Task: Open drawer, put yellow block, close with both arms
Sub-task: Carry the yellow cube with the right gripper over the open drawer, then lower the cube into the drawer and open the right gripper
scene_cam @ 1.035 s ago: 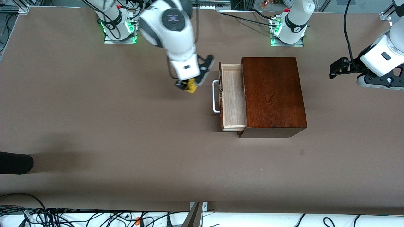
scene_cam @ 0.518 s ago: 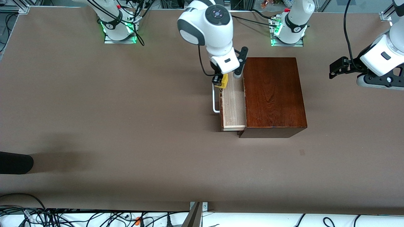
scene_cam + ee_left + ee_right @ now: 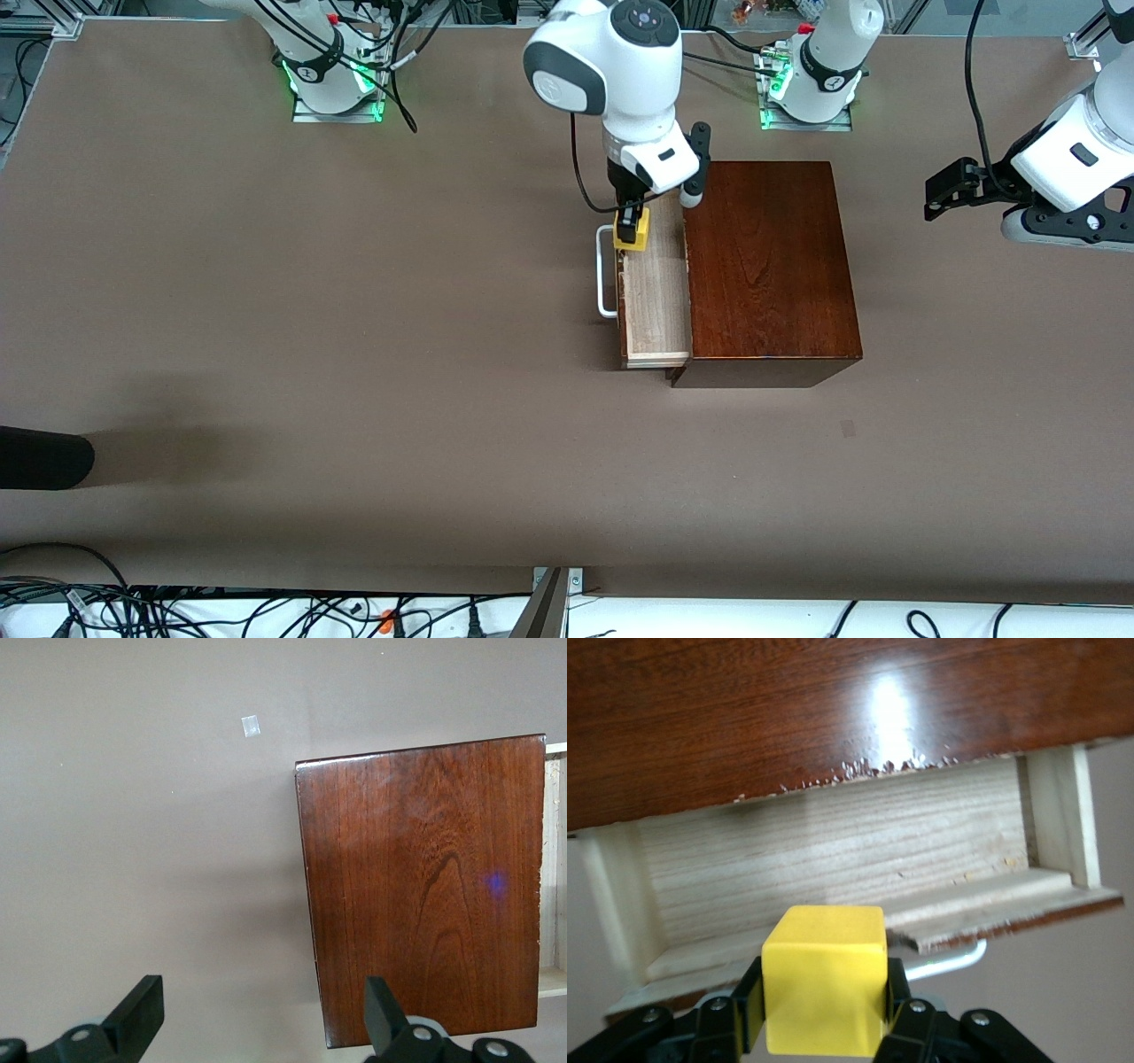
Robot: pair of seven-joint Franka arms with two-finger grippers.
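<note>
The dark wooden box (image 3: 766,266) stands mid-table with its drawer (image 3: 657,297) pulled out toward the right arm's end, pale inside and with nothing lying in it. A white handle (image 3: 606,275) sits on the drawer's front. My right gripper (image 3: 631,229) is shut on the yellow block (image 3: 633,234) and hangs over the drawer's front edge, at the end farther from the front camera. The right wrist view shows the block (image 3: 824,988) squeezed between both fingers, above the drawer's inside (image 3: 833,859). My left gripper (image 3: 262,1023) is open, high above the table beside the box (image 3: 425,886), and waits (image 3: 1054,232).
Bare brown table surrounds the box. A dark object (image 3: 40,456) pokes in at the table's edge at the right arm's end. Cables (image 3: 221,611) lie along the edge nearest the front camera. A small pale mark (image 3: 252,726) is on the table near the box.
My right gripper has carried the yellow block from above the table in front of the drawer to over the drawer's front edge. The left arm has not moved.
</note>
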